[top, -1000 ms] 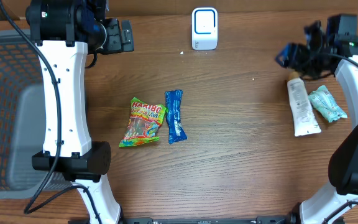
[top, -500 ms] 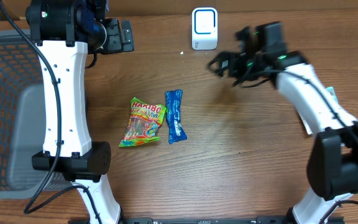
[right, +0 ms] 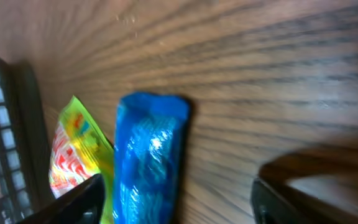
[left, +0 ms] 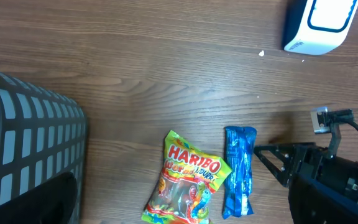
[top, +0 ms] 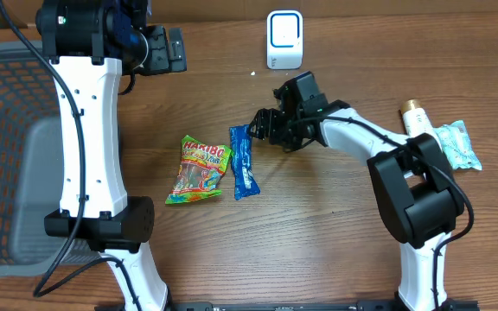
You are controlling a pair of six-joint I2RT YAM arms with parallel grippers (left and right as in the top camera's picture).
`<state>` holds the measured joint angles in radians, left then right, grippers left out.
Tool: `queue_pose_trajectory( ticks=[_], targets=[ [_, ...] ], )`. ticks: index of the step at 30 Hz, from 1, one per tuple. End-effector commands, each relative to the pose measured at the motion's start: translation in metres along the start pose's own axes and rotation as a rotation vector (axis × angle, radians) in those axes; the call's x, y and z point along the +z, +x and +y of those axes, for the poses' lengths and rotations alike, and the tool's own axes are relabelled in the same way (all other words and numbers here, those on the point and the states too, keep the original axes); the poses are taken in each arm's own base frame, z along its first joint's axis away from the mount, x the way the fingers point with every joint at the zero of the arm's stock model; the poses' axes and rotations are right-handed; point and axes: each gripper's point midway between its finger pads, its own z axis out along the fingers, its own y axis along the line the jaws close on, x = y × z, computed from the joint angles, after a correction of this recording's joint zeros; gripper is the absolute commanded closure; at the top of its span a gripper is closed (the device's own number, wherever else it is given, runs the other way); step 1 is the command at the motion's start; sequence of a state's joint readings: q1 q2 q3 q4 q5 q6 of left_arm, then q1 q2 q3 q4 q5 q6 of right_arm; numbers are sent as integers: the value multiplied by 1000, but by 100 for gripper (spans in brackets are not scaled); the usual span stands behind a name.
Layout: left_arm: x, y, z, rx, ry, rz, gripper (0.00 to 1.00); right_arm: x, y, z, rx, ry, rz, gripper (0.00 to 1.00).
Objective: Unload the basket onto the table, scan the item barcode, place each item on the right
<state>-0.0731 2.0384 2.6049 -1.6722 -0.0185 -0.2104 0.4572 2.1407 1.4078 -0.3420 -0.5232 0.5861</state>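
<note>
A blue snack packet lies flat mid-table, with a Haribo gummy bag touching its left side. The white barcode scanner stands at the back edge. My right gripper hangs low at the packet's top end, jaws open. In the right wrist view the blue packet runs between the dark fingertips, nearer the left one, and is not gripped. In the left wrist view the packet and bag show below. My left gripper is held high at the back left, open and empty.
A grey mesh basket fills the left side. A white tube and a teal packet lie at the far right, partly behind the right arm. Bare wood lies in front of the packets.
The right arm has swung from the far right across the table to the blue packet's top end. The left arm has not moved.
</note>
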Motion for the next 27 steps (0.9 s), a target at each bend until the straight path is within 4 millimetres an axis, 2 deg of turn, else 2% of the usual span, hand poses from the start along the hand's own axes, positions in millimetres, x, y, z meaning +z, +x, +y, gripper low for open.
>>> queue_pose_trajectory(
  ticks=[1, 4, 9, 14, 17, 22, 27],
  targets=[
    [5, 1, -4, -9, 8, 12, 0, 9, -2, 0, 58, 38, -39, 28],
    [5, 1, -4, -9, 8, 12, 0, 14, -3, -6, 106, 99, -79, 31],
    [5, 1, -4, -9, 8, 12, 0, 21, -1, -2, 68, 149, -125, 32],
    [5, 1, -4, -9, 8, 12, 0, 27, 2, -1, 30, 222, -179, 43],
    [5, 1, -4, -9, 8, 12, 0, 29, 4, 0, 13, 250, -200, 52],
    [5, 1, -4, -9, 9, 12, 0, 29, 6, -1, 11, 263, -200, 82],
    [5, 1, -4, -9, 8, 12, 0, 14, -1, -8, 71, 292, -196, 96]
  ],
)
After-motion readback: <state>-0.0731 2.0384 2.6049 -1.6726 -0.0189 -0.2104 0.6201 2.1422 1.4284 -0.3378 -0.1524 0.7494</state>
